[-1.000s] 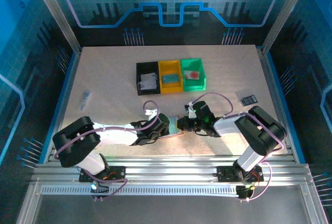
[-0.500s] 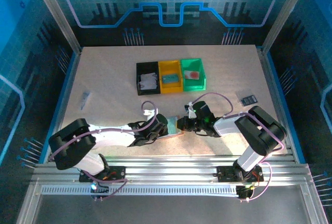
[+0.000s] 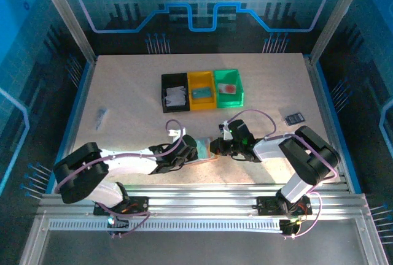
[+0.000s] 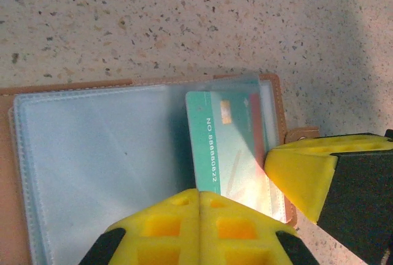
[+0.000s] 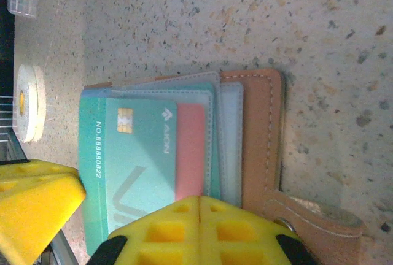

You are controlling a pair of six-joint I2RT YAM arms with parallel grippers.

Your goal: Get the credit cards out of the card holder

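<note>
The card holder (image 3: 205, 154) is laid open at the table's (image 3: 123, 105) near edge, teal card (image 5: 142, 170) tucked in its pocket. Left fingers (image 4: 166, 222) and right fingers (image 5: 161, 219) are pressed together; the card is best drawn straight out, holder pinned.

From above, the table (image 3: 129, 93) is bright and pale in the middle, lit from overhead. The walls (image 3: 37, 62) around it glow blue, and the corners are dark. Soft shadows lie under the arms (image 3: 135, 161). In the left wrist view the speckled table looks sharp, with a grey shadow at the top right. A bright yellow-white glare sits on the green card (image 4: 224, 148) near its bottom. The yellow fingers (image 4: 178, 228) close to both wrist cameras look soft and blurry.
</note>
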